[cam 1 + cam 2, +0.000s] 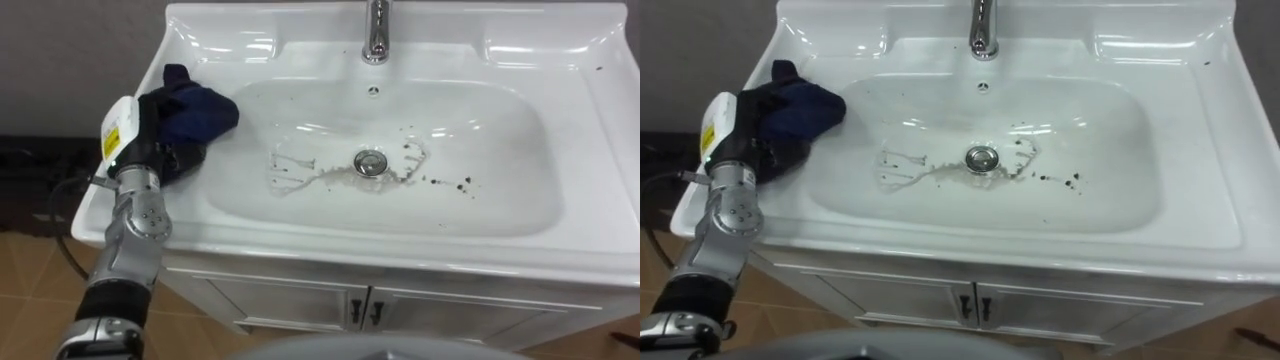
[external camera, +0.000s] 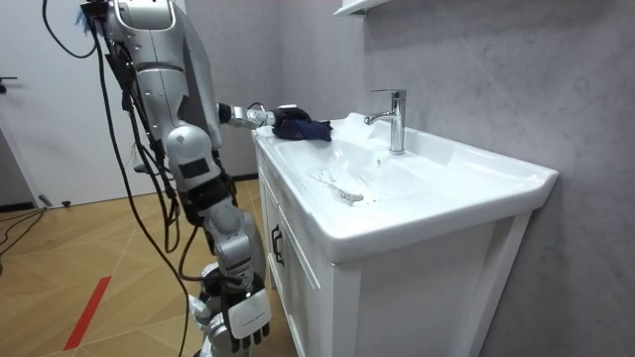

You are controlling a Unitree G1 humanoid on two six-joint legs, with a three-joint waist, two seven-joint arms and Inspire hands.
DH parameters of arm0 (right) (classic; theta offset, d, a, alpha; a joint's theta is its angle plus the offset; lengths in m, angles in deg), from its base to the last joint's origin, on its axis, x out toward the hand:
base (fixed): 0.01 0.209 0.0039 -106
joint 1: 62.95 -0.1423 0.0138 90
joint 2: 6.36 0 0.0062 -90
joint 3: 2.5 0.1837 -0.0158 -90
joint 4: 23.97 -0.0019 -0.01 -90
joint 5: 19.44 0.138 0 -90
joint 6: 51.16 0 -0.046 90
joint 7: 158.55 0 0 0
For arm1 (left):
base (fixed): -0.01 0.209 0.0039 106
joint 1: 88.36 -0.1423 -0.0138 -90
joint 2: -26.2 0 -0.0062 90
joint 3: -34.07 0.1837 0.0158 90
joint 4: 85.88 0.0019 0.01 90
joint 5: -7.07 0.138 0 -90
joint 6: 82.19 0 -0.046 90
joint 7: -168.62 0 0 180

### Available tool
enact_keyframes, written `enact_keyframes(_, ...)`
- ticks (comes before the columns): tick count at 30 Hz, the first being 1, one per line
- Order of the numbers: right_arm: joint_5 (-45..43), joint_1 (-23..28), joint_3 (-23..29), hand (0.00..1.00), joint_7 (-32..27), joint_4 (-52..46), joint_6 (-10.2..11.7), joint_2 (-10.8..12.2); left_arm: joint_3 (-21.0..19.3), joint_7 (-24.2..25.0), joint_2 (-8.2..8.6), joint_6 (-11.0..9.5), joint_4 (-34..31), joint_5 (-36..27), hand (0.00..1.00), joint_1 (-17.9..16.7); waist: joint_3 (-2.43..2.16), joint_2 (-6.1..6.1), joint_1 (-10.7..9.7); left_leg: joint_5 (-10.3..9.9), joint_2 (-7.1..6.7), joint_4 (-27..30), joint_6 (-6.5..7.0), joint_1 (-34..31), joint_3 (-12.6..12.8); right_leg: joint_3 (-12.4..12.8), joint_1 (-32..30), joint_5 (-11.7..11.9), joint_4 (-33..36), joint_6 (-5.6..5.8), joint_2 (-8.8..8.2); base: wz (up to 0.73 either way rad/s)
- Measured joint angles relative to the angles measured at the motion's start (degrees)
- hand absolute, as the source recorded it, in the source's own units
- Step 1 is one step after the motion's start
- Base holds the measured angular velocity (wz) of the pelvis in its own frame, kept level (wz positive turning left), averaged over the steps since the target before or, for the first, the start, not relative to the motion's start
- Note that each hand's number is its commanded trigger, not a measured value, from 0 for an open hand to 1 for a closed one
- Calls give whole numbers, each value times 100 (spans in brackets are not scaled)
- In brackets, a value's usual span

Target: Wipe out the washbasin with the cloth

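Our left hand (image 1: 158,140) is clenched round the dark blue cloth (image 1: 205,110), bunched on the left rim of the basin (image 1: 500,195), ready to sweep inward. A puddle (image 1: 300,165) and dark specks (image 1: 440,182) near the drain (image 1: 370,162) await wiping. Our right hand (image 2: 243,315) hangs loose, unneeded.

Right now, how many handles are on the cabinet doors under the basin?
2. The left door's handle and the right door's handle sit side by side where the doors meet, below the basin's front rim. Lower door parts are cut off, so more could be hidden.
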Motion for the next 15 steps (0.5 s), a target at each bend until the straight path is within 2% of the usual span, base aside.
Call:
enact_keyframes(4, 8, -12, -3, 0, -3, 1, 0, 0, 7, 50, 7, 18, -129, -326, 100, 10, 1, -2, 7, -1, 6, 1, 1, -26, -12, -26, -16, -18, -15, -26, -16, 0)
enact_keyframes(9, 20, -18, -12, 0, -23, 2, 51, 1, 18, 330, 4, 255, -734, -438, 100, -131, 1, -22, 0, 5, -50, 94, 9, -171, -88, -143, -105, -66, -62, -73, -66, 9)
enact_keyframes(13, 72, -25, -81, 0, -76, 51, 137, 2, 134, 373, 2, 378, -956, -602, 100, -133, 17, -27, -10, 9, -40, 99, 12, -250, -167, -206, -129, -66, -15, -73, -69, 12)
enact_keyframes(15, 93, -34, -135, 0, -83, 50, 197, 5, 264, 419, 3, 430, -1131, -671, 100, -143, 41, -34, -20, 9, -29, 102, 12, -263, -241, -267, -105, -66, 3, -73, -75, 16)
